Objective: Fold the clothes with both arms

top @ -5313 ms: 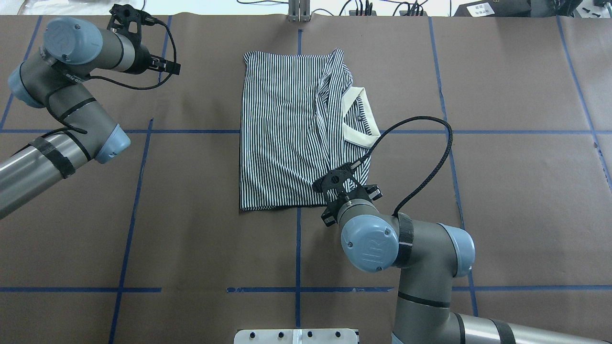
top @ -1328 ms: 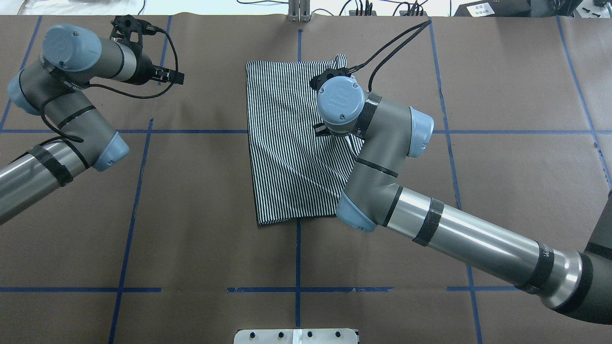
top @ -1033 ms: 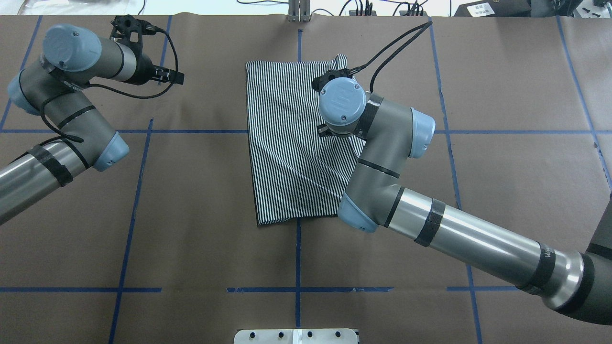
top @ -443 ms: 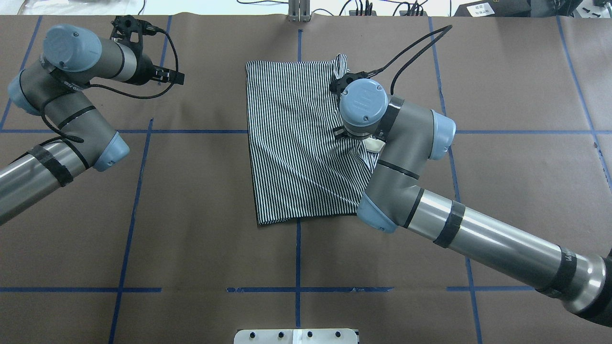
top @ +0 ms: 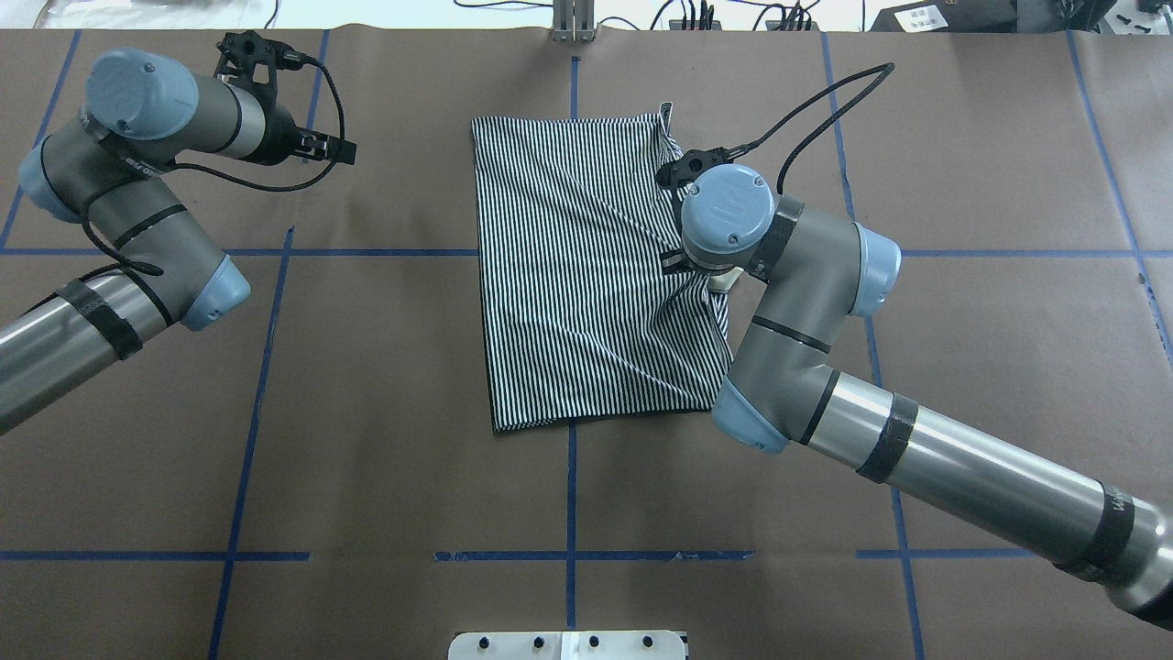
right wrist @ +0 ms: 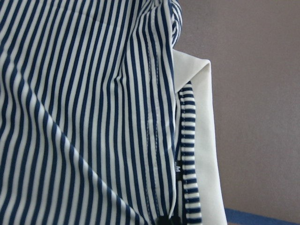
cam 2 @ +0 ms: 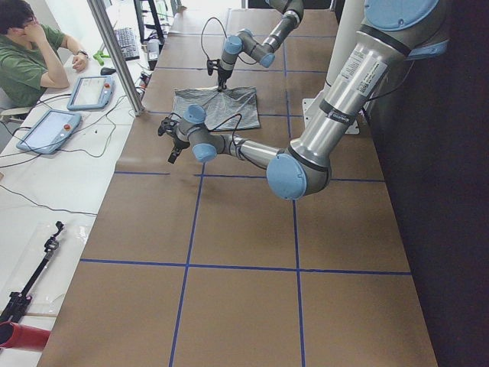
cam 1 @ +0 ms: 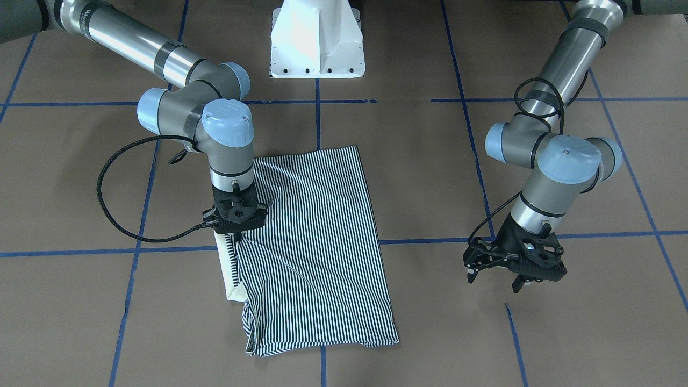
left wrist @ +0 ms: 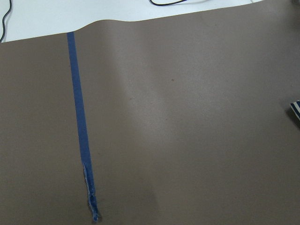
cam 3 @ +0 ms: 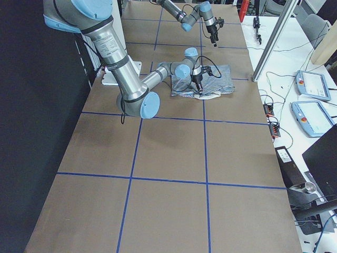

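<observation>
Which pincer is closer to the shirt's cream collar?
Right. The right pincer sits at the cream collar; the left pincer hovers over the table, off the shirt.

Soft cloth polo shirt on matt brown paper (arm tubes shiny metal).

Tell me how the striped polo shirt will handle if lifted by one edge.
Probably floppy: the polo shirt lies in soft wrinkles and folds. Likely light: its thin layers lie nearly flat. The cream collar looks somewhat stiffer, keeping a crisp edge.
</observation>
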`<state>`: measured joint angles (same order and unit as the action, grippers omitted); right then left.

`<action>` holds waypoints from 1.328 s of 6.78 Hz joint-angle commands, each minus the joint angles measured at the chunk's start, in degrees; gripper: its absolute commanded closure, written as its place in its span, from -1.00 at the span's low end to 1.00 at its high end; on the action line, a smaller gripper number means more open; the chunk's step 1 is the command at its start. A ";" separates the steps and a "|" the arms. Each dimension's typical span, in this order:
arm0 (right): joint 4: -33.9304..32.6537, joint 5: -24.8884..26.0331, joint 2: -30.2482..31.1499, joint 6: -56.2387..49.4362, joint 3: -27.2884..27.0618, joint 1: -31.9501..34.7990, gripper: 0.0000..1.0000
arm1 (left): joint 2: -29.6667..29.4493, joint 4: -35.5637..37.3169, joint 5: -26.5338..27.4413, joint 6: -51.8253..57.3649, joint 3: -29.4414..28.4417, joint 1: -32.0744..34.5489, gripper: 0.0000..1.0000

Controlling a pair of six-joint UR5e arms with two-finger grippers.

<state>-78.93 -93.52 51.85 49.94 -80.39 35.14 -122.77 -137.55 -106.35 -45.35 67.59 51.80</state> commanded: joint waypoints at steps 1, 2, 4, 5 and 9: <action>0.27 -0.08 0.18 0.24 -0.03 0.72 -0.99 | 0.07 0.00 0.00 0.00 0.00 -0.04 -1.00; 0.71 -0.34 0.18 0.16 -0.03 1.85 -1.00 | 0.07 0.00 0.00 0.09 0.00 -0.04 -1.00; 3.60 -3.58 0.27 -0.90 0.23 4.32 -1.00 | -0.02 0.08 0.00 0.00 1.04 -0.13 -1.00; 3.61 -3.68 -1.55 -0.64 0.67 5.02 -1.00 | -0.02 0.17 0.00 -0.09 1.49 -0.13 -1.00; 14.91 -5.27 -11.06 1.39 19.51 7.48 -1.00 | -0.02 0.35 0.09 -1.13 2.63 -0.13 -1.00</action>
<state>-69.25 -98.56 42.69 50.73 -67.66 41.67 -122.78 -137.39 -106.29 -45.74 69.72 51.65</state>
